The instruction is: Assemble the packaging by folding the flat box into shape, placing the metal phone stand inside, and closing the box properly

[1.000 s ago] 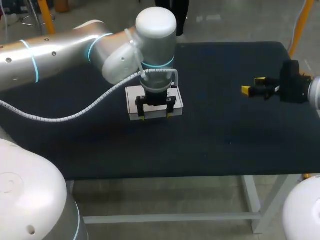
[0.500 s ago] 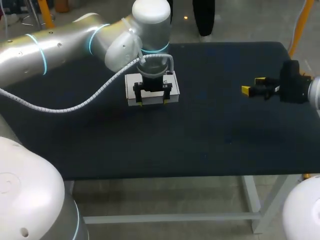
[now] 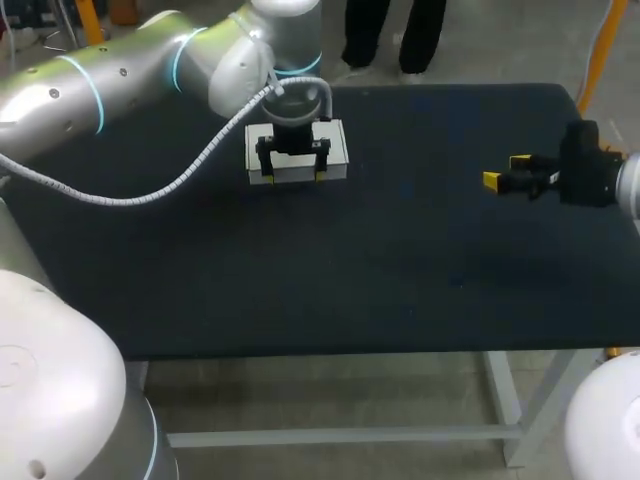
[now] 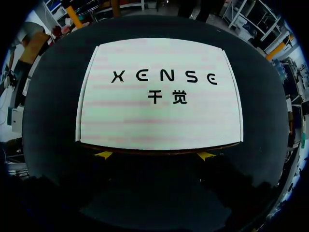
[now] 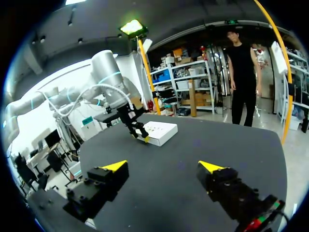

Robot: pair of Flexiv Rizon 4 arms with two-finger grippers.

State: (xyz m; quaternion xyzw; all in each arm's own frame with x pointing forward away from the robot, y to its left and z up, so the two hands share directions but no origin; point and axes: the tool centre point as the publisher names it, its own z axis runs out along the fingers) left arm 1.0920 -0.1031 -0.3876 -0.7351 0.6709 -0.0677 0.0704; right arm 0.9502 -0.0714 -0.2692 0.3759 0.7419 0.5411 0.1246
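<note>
- Since a second ago the box [image 3: 336, 152] and the left end effector [image 3: 294, 179] have travelled together away from the worktop's near edge toward its far side, drifting slightly to the robot's left. The right arm has not shifted.
- The box now lies flat and closed on the dark worktop [image 3: 400, 270], in the far left-of-centre part, printed white top face up.
- Left end effector: fingers spread wide, with both yellow tips set against the box's near side wall, one toward each end. Neither tip is on an opposing face, so nothing is pinched.
- In the left wrist view the box [image 4: 159, 121] fills the space just ahead of the end effector [image 4: 154, 155]. Only the tip points peek out from under its near edge.
- In the head view the left arm's wrist hides the middle of the box top, and a white spiral cable conduit [image 3: 150, 195] sags from that arm over the left of the worktop.
- The right end effector [image 3: 506, 171] hovers above the right side of the worktop, well apart from the box, fingers spread with nothing between them.
- In the right wrist view the box [image 5: 161, 131] sits far ahead of the end effector [image 5: 163, 166], with the left arm's fingers at its edge.
</note>
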